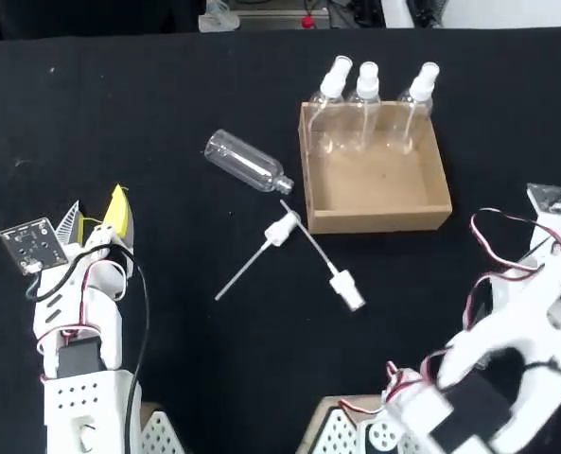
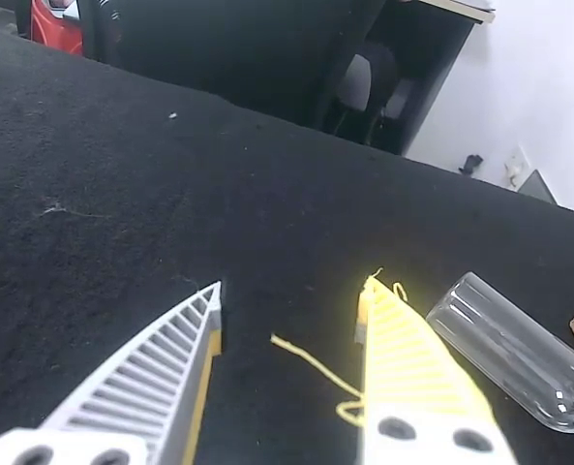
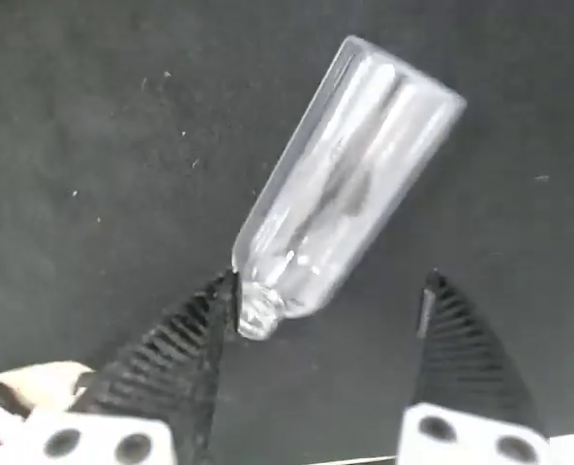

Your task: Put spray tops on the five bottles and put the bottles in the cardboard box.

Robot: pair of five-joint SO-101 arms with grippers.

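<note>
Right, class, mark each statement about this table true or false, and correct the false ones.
1. Three clear plastic bottles with white spray tops stand in the brown cardboard box. True.
2. Both loose white spray tops lie inside that box. False: they lie on the black table, outside it.
3. The left pincer is shut on a bottle. False: it is open and empty.
4. The uncapped clear bottle left of the box lies on its side. True.
5. The right pincer is open. True.

Even bright light, soft shadows, white glints on clear bottle point(image 3: 349, 184)
</note>
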